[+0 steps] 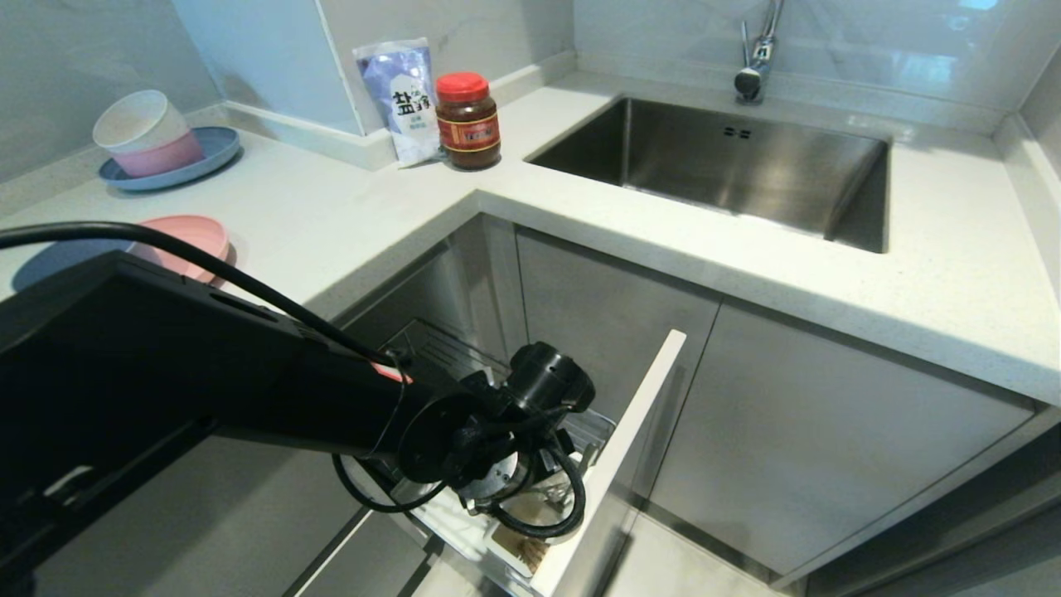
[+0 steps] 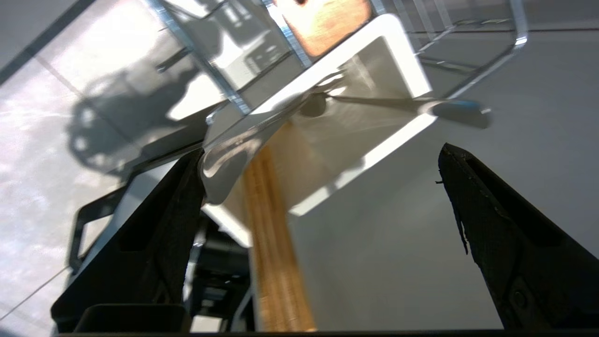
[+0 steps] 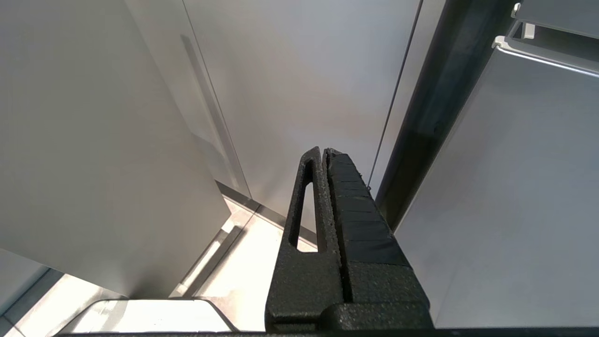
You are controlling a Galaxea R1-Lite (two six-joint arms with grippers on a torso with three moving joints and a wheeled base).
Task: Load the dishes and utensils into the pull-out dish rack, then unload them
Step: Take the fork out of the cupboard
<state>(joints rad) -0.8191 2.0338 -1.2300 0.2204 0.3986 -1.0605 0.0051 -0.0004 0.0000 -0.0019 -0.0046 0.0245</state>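
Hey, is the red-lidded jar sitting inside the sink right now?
No, the red-lidded jar stands on the countertop beside the salt bag, apart from the sink.

White cutlery box (image 2: 398,61), light-brown chopsticks (image 2: 273,243), silver cutlery (image 2: 234,159), pink plate (image 1: 186,236), possibly blue-grey bowl (image 1: 58,259), red-lidded jar (image 1: 468,120)
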